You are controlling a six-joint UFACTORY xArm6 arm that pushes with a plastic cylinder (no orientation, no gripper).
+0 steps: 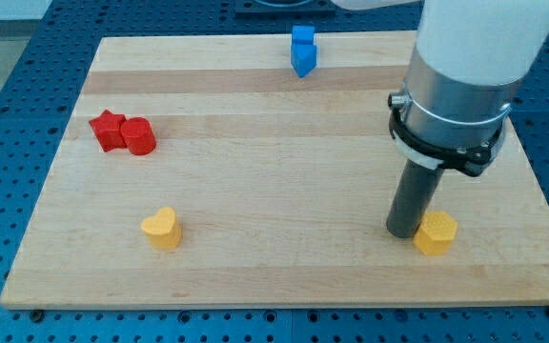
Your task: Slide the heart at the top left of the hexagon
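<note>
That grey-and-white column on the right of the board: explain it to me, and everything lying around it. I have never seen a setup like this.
It is the end of a robot arm. It has no hand, only a straight dark rod; my tip slides on the wooden board and pushes blocks, holding nothing. There is one camera, looking down at an angle. My tip stands right beside the yellow hexagon, on its left. The yellow heart lies far off at the view's lower left. A red star and red cylinder sit together at the left, and two blue blocks at the top.
</note>
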